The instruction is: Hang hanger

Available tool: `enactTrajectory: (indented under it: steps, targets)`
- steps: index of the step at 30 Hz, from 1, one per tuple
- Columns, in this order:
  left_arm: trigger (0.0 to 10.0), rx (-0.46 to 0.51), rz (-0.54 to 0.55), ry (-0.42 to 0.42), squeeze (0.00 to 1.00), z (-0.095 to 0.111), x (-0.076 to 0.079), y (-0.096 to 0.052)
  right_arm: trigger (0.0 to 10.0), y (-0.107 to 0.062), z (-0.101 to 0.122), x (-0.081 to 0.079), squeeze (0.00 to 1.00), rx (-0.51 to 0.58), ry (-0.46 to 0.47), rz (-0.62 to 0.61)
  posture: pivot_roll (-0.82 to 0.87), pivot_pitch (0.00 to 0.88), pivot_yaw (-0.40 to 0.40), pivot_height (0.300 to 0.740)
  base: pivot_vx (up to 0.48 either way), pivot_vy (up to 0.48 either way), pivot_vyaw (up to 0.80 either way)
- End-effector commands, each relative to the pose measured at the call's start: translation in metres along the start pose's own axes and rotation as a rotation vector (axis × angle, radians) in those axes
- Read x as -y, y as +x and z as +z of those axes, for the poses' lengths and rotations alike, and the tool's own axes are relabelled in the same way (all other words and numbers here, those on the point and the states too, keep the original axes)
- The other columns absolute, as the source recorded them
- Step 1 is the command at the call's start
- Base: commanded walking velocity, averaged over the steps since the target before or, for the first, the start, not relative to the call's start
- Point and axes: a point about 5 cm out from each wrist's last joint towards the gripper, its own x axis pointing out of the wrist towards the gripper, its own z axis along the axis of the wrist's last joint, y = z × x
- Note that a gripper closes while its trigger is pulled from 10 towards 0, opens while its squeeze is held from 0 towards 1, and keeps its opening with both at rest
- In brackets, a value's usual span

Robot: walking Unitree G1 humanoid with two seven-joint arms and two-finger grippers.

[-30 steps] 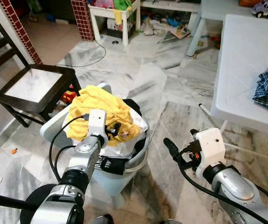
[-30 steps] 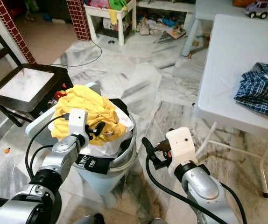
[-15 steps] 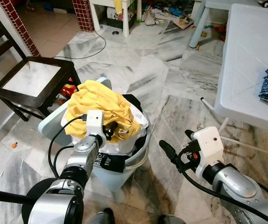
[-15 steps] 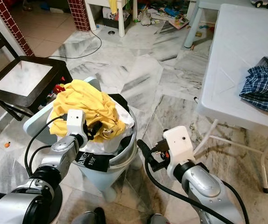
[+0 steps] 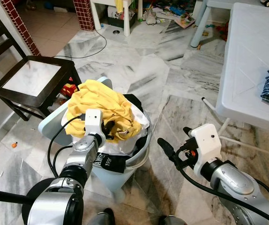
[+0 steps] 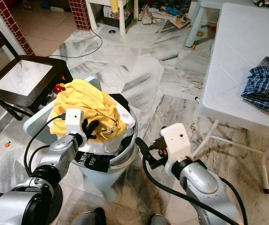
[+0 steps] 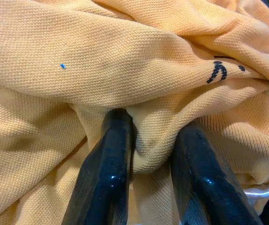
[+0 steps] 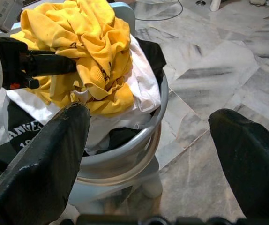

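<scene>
Down at the near left, the left hand [image 7: 146,164] is pressed into a yellow shirt [image 5: 101,105], its two glossy black fingers [image 7: 108,173] pinching a fold of the pique knit between them. That shirt is heaped on top of a round pale-grey laundry basket [image 6: 125,159], over white and black clothes that spill past its smooth plastic rim. The right hand [image 5: 174,145] hangs just right of the basket above bare floor, fingers spread wide apart and gripping nothing. Grey-veined marble floor [image 5: 148,79] lies open from the basket toward the far side. A dark wooden chair [image 5: 31,82] with a pale seat stands just left of the basket. On the right, the straight edge of a white plastic bench [image 6: 237,61] runs near to far, a crumpled blue plaid shirt [image 6: 265,89] lying on it. I cannot make out a hanger.
</scene>
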Motion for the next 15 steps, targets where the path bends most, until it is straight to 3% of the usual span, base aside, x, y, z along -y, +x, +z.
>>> enactTrajectory:
  steps: [1,7,15]
  targets:
    - [0.0,0.01,-0.024,-0.024,0.0,0.006,0.002,0.001,10.0,0.002,-0.001,-0.001,0.0,0.001,0.002,-0.002,-0.17,0.208,0.033,0.74,0.0,0.0,0.0]
    - [0.0,0.074,-0.103,-0.08,0.0,0.027,0.021,0.005,10.0,0.007,-0.001,-0.001,0.0,0.014,0.006,-0.011,-0.16,0.19,0.043,0.74,0.0,0.0,0.0]
    - [0.0,0.087,-0.215,-0.089,0.0,0.049,0.041,0.002,10.0,0.016,0.001,-0.002,0.0,0.038,0.001,-0.003,-0.15,0.162,0.045,0.74,0.0,0.0,0.0]
